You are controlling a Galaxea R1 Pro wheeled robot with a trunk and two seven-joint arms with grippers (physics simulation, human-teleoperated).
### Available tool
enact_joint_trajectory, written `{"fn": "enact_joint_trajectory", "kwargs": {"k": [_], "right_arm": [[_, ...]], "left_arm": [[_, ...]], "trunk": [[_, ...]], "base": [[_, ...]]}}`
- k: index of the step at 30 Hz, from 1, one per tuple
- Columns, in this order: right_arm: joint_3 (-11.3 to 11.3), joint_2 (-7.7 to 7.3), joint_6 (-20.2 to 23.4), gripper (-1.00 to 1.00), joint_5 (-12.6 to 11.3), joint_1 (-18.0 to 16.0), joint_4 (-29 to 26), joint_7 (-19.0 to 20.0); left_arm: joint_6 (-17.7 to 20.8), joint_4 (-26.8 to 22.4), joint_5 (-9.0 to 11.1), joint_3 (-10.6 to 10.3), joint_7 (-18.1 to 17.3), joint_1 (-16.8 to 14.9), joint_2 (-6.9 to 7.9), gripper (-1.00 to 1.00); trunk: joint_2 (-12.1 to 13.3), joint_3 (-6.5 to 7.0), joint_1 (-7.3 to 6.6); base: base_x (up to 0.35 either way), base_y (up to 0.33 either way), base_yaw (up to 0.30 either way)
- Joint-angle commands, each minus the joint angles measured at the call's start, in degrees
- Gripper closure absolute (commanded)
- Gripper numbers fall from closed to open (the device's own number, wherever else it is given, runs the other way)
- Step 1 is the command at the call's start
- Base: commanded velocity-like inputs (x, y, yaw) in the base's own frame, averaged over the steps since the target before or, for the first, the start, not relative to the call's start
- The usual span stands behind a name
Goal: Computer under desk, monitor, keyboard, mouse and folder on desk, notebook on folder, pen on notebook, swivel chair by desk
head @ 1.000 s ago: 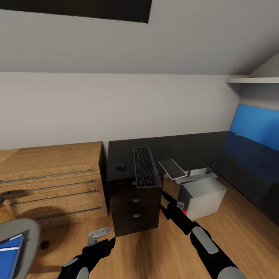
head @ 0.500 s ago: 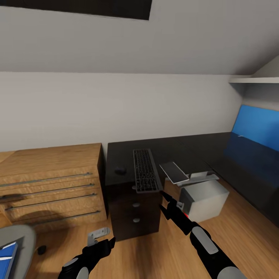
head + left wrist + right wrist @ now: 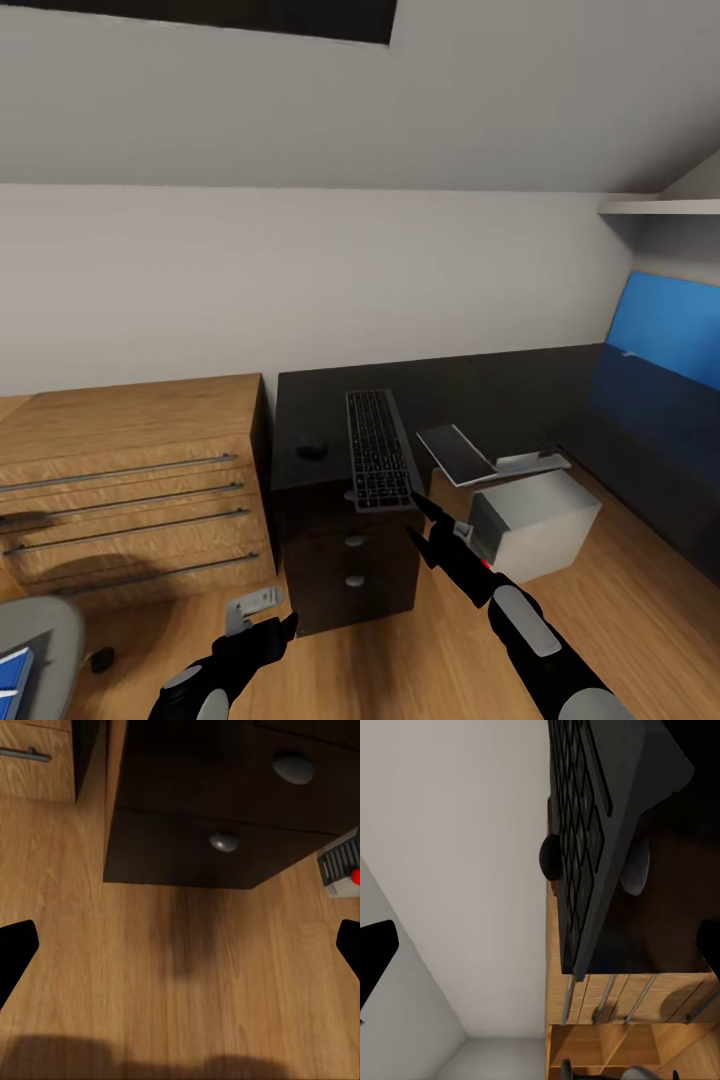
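The dark keyboard (image 3: 378, 450) lies on the black-topped desk (image 3: 470, 385), its near end hanging over the front edge; the right wrist view has the keyboard (image 3: 592, 832) close up. The small dark mouse (image 3: 312, 448) sits on the desk to its left. The light grey computer (image 3: 535, 525) stands on the floor by the desk's drawer pedestal (image 3: 348, 560). My right gripper (image 3: 418, 520) is open just below the keyboard's near end, holding nothing. My left gripper (image 3: 285, 628) is open low over the floor. The grey swivel chair (image 3: 35, 640) carries the blue folder (image 3: 10, 675).
A flat dark slab with a white edge (image 3: 455, 452) leans over the computer; I cannot tell what it is. A light-wood drawer cabinet (image 3: 130, 480) stands left of the desk. The desk's blue back panel (image 3: 670, 325) is far right. Plank floor (image 3: 180, 975) lies under the left gripper.
The whole view has shifted: chair and folder have slid toward the bottom left corner and the blue panel toward the right edge. Both arms keep the same pose, grippers open.
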Motion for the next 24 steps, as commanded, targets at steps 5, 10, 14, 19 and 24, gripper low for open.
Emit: {"fn": "enact_joint_trajectory", "kwargs": {"k": [5, 10, 14, 19, 24], "right_arm": [[0.21, -0.01, 0.07, -1.0, -0.48, -0.04, 0.16, 0.05], [0.21, 0.24, -0.02, -1.0, -0.45, -0.04, 0.25, -0.01], [0.18, 0.37, -0.03, -1.0, -0.42, -0.04, 0.36, -0.03], [0.13, 0.41, -0.03, -1.0, -0.41, -0.04, 0.43, -0.03], [0.16, 0.47, -0.41, -1.0, -0.41, -0.04, 0.47, -0.09]], "left_arm": [[0.21, -0.07, 0.6, -0.05, 0.53, -0.03, 0.04, -1.0], [0.1, -0.07, 0.57, -0.05, 0.53, -0.03, 0.05, -1.0], [0.08, -0.07, 0.61, -0.05, 0.51, -0.03, 0.05, -1.0], [0.09, -0.07, 0.64, -0.05, 0.47, -0.03, 0.09, -1.0], [0.06, -0.07, 0.65, -0.05, 0.45, -0.03, 0.12, -1.0]], "trunk": [[-0.03, -0.06, 0.01], [-0.03, -0.06, 0.01], [-0.03, -0.06, 0.01], [-0.03, -0.06, 0.01], [-0.03, -0.06, 0.01]], "base": [[0.036, 0.014, 0.0], [0.128, 0.018, 0.0], [0.225, 0.015, 0.0], [0.069, 0.004, 0.0], [0.018, 0.001, 0.0]]}}
